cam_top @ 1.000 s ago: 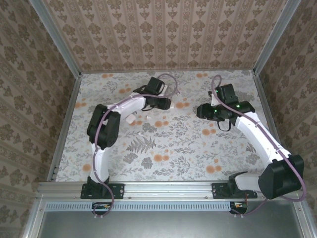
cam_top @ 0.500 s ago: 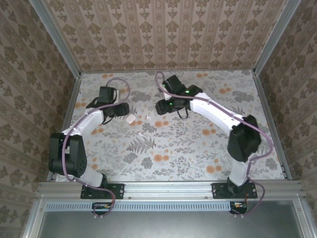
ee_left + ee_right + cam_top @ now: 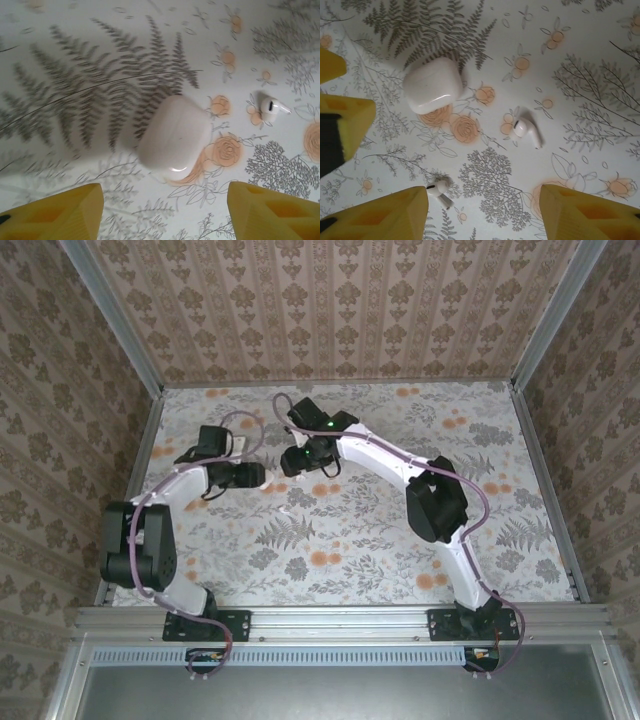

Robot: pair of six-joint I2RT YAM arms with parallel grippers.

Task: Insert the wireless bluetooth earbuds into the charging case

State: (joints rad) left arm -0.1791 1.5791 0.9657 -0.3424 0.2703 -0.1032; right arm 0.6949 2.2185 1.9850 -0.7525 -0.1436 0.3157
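The charging case (image 3: 175, 137) is a closed white rounded box lying on the floral table, just ahead of my left gripper (image 3: 162, 215), which is open and holds nothing. One white earbud (image 3: 272, 106) lies to the case's right. In the right wrist view the case (image 3: 431, 85) sits upper left, one earbud (image 3: 526, 131) lies in the middle, and a second earbud (image 3: 439, 192) rests close beside the left finger (image 3: 380, 215) of my open right gripper (image 3: 482, 215). The top view shows the left gripper (image 3: 258, 476) and right gripper (image 3: 290, 462) close together at the table's far left-centre.
The left gripper's yellow fingers (image 3: 340, 120) reach in at the left edge of the right wrist view, near the case. Patterned walls (image 3: 320, 310) enclose the floral table (image 3: 400, 530) at the back and sides, with a metal rail (image 3: 340, 620) along the front.
The right arm has swung from the right side across to the left-centre. The left arm has pulled back leftward, then edged in toward the case. Both grippers have opened wider.
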